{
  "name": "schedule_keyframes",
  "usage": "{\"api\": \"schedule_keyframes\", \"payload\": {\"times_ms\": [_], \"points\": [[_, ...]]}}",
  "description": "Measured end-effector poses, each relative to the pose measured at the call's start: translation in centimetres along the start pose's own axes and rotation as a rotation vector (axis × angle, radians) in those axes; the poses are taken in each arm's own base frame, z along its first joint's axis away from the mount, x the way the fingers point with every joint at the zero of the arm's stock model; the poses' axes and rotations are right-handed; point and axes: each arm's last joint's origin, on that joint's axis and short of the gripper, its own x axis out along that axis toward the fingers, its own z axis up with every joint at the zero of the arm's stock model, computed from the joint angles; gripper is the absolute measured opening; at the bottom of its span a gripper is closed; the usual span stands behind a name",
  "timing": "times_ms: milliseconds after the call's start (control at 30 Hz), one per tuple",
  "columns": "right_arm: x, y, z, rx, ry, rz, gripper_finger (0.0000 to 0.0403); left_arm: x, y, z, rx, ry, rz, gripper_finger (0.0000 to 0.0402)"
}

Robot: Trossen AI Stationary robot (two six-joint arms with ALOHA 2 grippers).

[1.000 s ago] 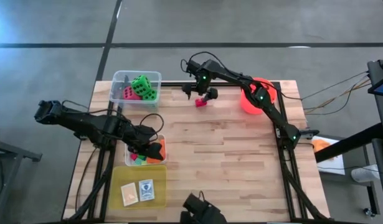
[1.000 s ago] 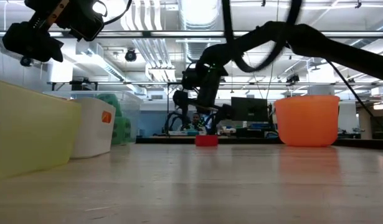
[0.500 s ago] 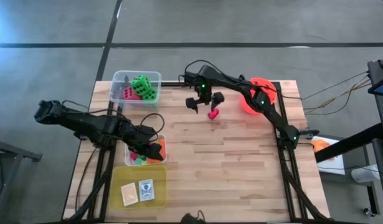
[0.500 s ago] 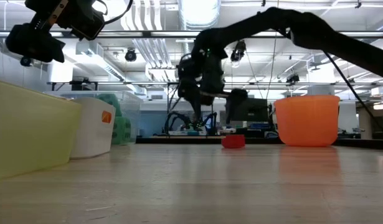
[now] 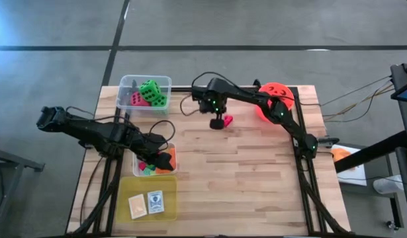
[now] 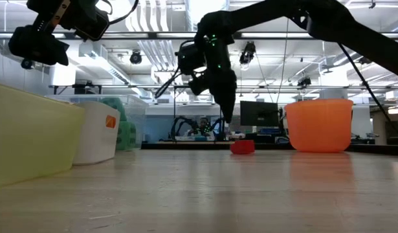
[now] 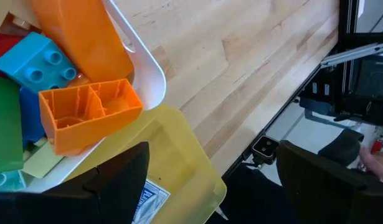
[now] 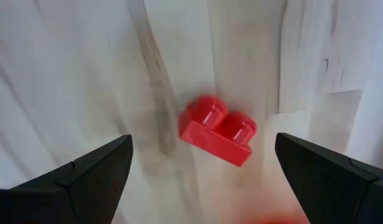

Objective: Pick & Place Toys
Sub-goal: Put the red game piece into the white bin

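A small red two-stud block (image 8: 217, 129) lies flat on the wooden table (image 5: 243, 165), far of the middle; it also shows in the high view (image 5: 227, 119) and the low view (image 6: 243, 147). My right gripper (image 5: 220, 121) hangs open just above it, fingers pointing down on either side of it, touching nothing. My left gripper (image 5: 165, 159) hovers open and empty over the white tub of bright blocks (image 5: 147, 169), where an orange block (image 7: 91, 112) and a blue block (image 7: 38, 62) show. Green and pink dice (image 5: 149, 94) lie in the far clear tub.
A red-orange bucket (image 5: 276, 100) stands at the far right. A yellow tub (image 5: 140, 185) holding two flat cards (image 5: 146, 203) stands at the near left, beside the block tub. The wood between the tubs and the right arm's base is bare but for the red block and the bucket.
My right gripper has moved toward the near edge and turned about, coming over the red block. The block has shifted along the table toward the near right, then stayed put for the last half second. My left arm has kept still.
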Motion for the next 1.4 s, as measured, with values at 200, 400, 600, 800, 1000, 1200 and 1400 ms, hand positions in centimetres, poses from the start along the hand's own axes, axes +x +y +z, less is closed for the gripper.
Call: {"api": "schedule_keyframes", "payload": {"times_ms": [200, 400, 600, 800, 1000, 1200, 1400], "points": [[2.1, -0.1, -0.4, -0.060, 0.099, -0.044, 0.0389, 0.0, 0.0, 0.0, -0.015, 0.000, 0.000, 0.0339], [3.3, -0.1, -1.0, -0.103, 0.155, -0.112, 0.0389, 0.0, 0.0, -0.1, -0.022, 0.002, 0.000, 0.0339], [3.7, -0.3, -1.4, -0.158, 0.153, -0.193, 0.0389, 0.0, 0.0, -0.1, -0.022, 0.002, -0.002, 0.0339], [3.8, -0.3, -0.8, -0.183, 0.090, -0.204, 0.0389, 0.0, 0.0, -0.1, -0.018, 0.004, -0.002, 0.0339], [3.8, -0.4, -0.7, -0.217, 0.076, -0.211, 0.0389, 0.0, -0.1, -0.2, -0.013, 0.006, -0.001, 0.0339], [4.2, 0.0, -0.8, -0.234, 0.097, -0.185, 0.0388, 0.0, 0.0, -0.2, -0.012, 0.006, -0.001, 0.0339], [4.9, 0.5, -0.9, -0.248, 0.106, -0.151, 0.0388, 0.0, 0.0, -0.2, -0.005, 0.006, -0.001, 0.0339]]}}
